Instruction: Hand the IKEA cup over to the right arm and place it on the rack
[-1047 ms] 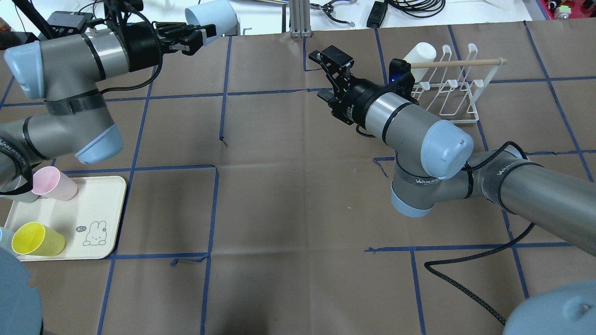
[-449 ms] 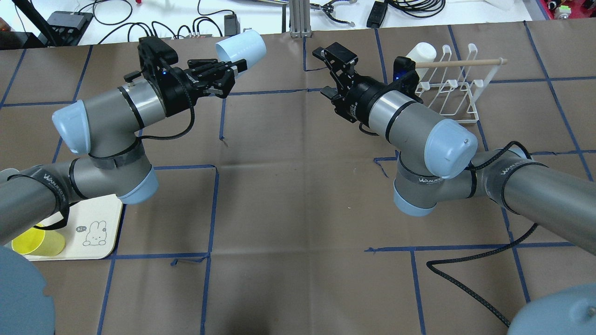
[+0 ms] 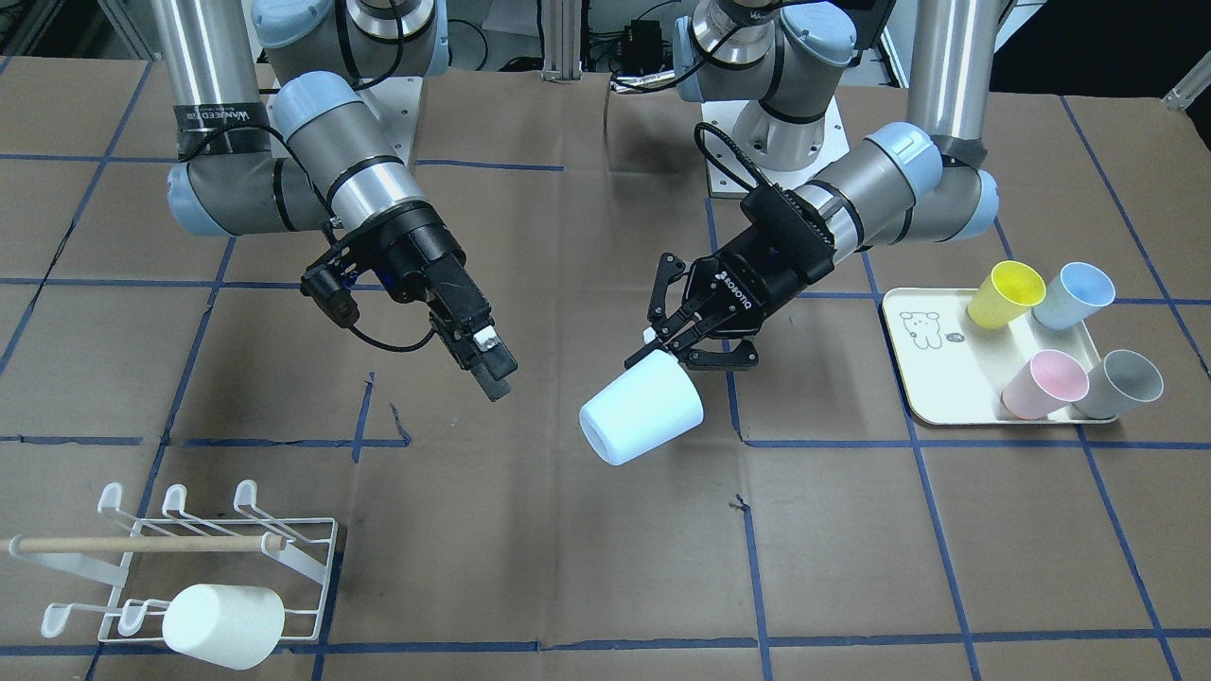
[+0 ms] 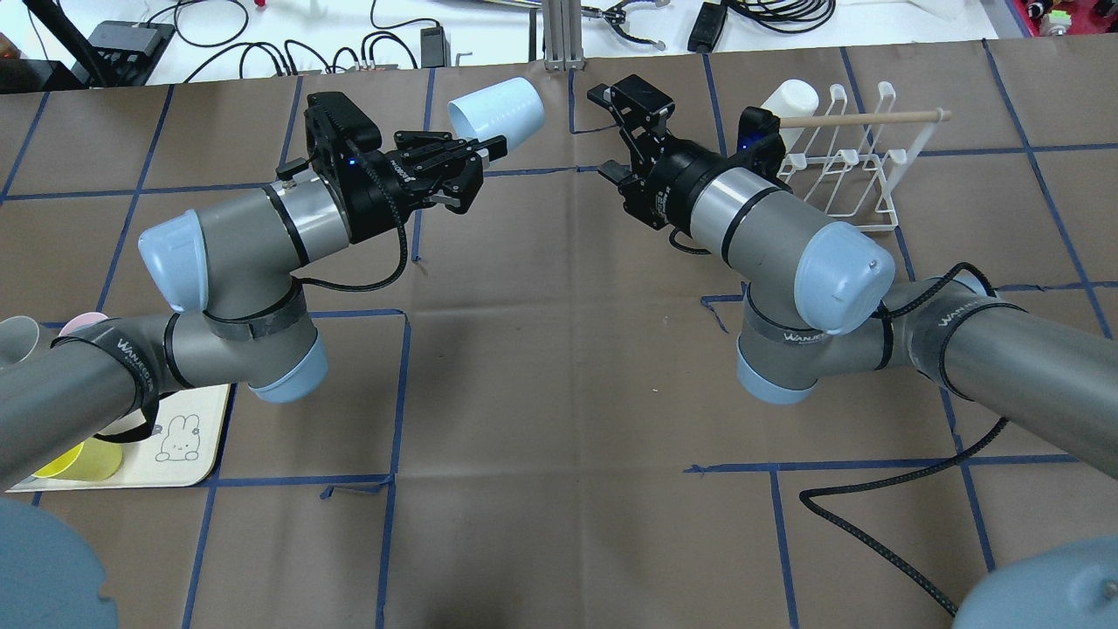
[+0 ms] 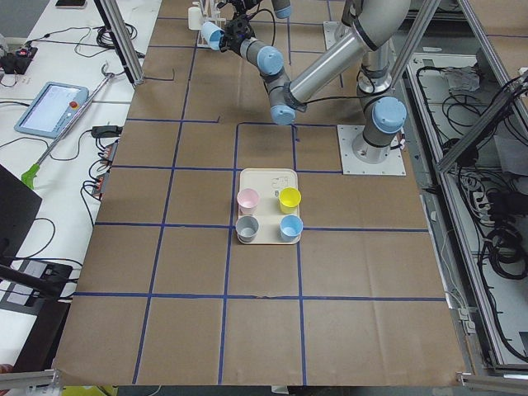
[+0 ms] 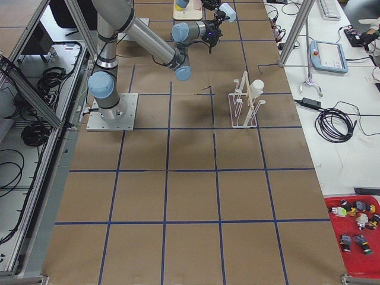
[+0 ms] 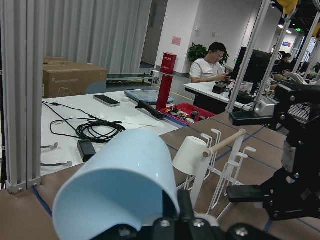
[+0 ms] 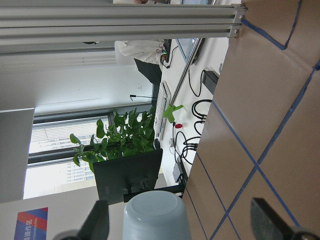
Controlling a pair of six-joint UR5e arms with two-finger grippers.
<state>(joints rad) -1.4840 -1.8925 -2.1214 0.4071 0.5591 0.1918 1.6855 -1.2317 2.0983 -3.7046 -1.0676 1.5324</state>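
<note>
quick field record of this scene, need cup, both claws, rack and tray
held cup: pale blue plastic cup, off the table, tilted
left claw: shut on the pale blue plastic cup
right claw: open, empty, beside the cup, apart from it
rack: white wire rack with wooden dowel, one white cup on it
tray: cream rabbit tray, holding yellow cup, blue cup, pink cup, grey cup
handover: not yet done

Left hand (image 3: 665, 351) holds pale-blue cup (image 3: 641, 414) near right hand (image 3: 491, 372).

The pale blue cup (image 3: 641, 413) looks like smooth matt plastic, the rack (image 3: 301, 566) seems to be white coated wire carrying a bare wooden dowel (image 3: 142, 544), and the table (image 3: 568, 567) wears creased matt brown paper.
</note>
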